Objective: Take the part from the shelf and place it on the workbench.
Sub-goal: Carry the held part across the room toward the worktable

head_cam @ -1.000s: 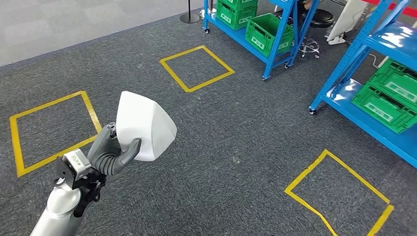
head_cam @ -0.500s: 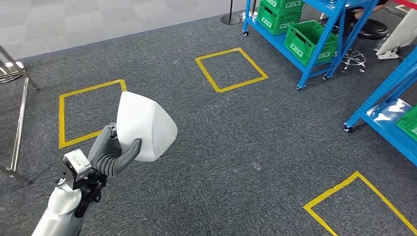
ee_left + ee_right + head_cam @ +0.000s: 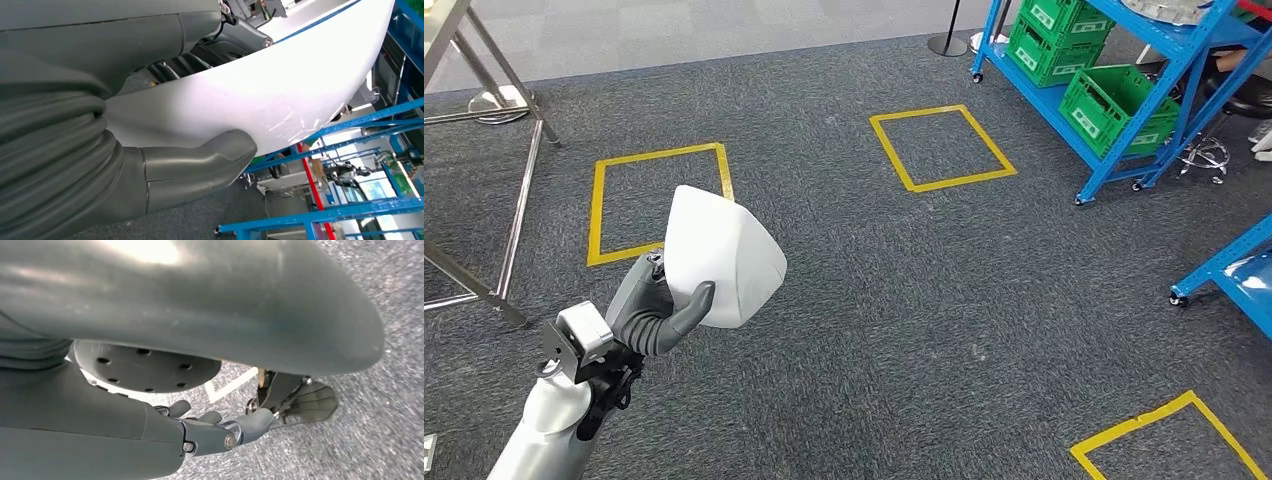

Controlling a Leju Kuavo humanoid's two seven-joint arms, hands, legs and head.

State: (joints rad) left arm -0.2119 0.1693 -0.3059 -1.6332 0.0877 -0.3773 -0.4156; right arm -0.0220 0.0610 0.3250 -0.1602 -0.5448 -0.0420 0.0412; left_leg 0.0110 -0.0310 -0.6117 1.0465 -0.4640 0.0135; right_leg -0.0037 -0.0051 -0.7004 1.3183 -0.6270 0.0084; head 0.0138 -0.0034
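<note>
Across grey carpet (image 3: 904,290), yellow tape squares (image 3: 942,147) near blue shelving (image 3: 1124,110).

I see smooth white rounded plastic-looking part (image 3: 724,258), slight sheen, faint scuffs close up. Left hand (image 3: 652,310) gripping it: matt grey rubbery ribbed cover. Silver arm shell (image 3: 542,435) glossy. Dark grey carpet floor (image 3: 904,300) rough, speckled. Blue metal shelf rack (image 3: 1124,110) painted, glossy; green plastic slotted crates (image 3: 1114,110).

You have the part (image 3: 722,257) in the left hand (image 3: 652,310) at lower left, above the floor (image 3: 904,300); the shelf (image 3: 1114,90) stands far right, a table frame (image 3: 484,150) far left.
</note>
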